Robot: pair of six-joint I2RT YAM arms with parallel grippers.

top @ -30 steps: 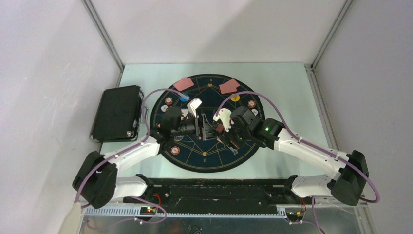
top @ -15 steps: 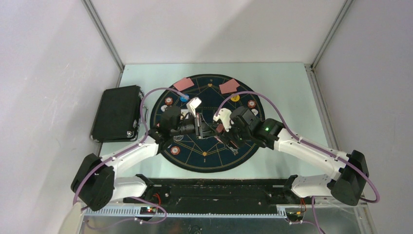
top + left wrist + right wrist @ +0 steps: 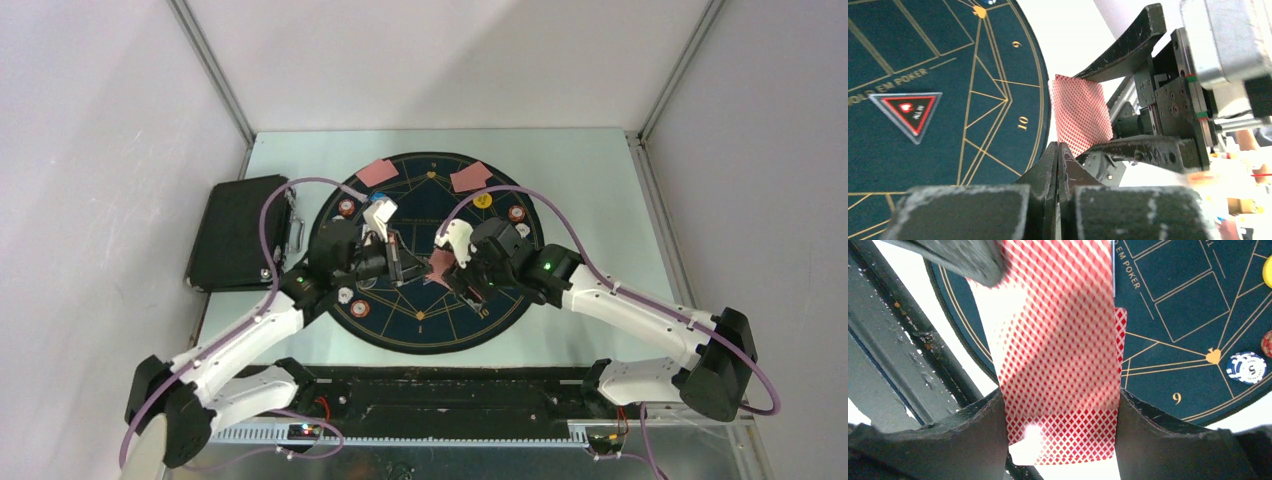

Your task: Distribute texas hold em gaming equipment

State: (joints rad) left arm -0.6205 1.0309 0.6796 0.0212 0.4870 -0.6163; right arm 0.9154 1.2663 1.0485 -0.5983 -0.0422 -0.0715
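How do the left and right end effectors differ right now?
The left end effector has its fingers pressed together; the right end effector's stand apart. The right clamps pink-backed playing cards; whether the left pinches one is unclear. Both hover above the round mat.

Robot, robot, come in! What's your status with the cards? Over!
Right gripper holding cards over mat. Left gripper shut at their edge, grip unclear. Nothing blocking.

A pale bench point(image 3: 590, 200) carries a dark round mat point(image 3: 430, 322); a black case point(image 3: 235, 232) lies just left of the mat.
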